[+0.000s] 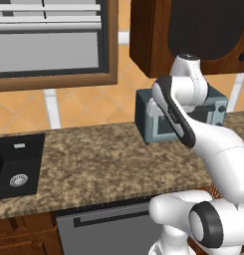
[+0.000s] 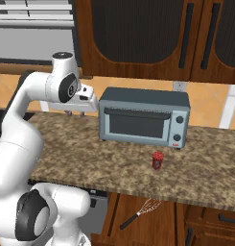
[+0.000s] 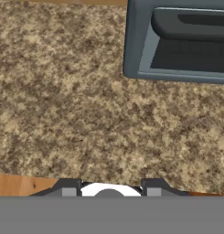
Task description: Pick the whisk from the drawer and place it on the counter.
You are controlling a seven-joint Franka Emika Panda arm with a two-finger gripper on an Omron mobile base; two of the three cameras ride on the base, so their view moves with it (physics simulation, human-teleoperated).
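hovering above the counter (image 2: pixel 114 163) just left of the toaster oven (image 2: pixel 145 120), the robot's gripper (image 2: pixel 75 114) hangs with nothing in it, its two fingertips (image 3: pixel 70 186) standing apart at the bottom of the hand view with bare granite under them; how wide the gap truly is cannot be judged closely, but no object sits between the tips. the whisk (image 2: pixel 140 211) lies below the counter edge inside the open drawer (image 2: pixel 152 226), seen in the right base view, its wire head toward the upper right and its thin black handle running down to the lower left. the arm is well apart from it, high and to the left, so the step in hand reads as the approach, with the pick itself not yet begun. doing it well likely means swinging the hand out past the counter's dark front edge before lowering, since a straight drop from here would meet the stone. the handle looks the better place to grasp: it is slim and rigid, while the wire head would probably give and slip. turning the wrist so the fingers close across the handle, not along it, should help, and the fingers need to come down low enough to straddle it without scraping the drawer floor. a small red can (image 2: pixel 158 161) stands on the counter in front of the oven, almost over the drawer, and is worth keeping clear of when lifting out. a dark sink (image 1: pixel 16 167) sits at the far left of the counter.
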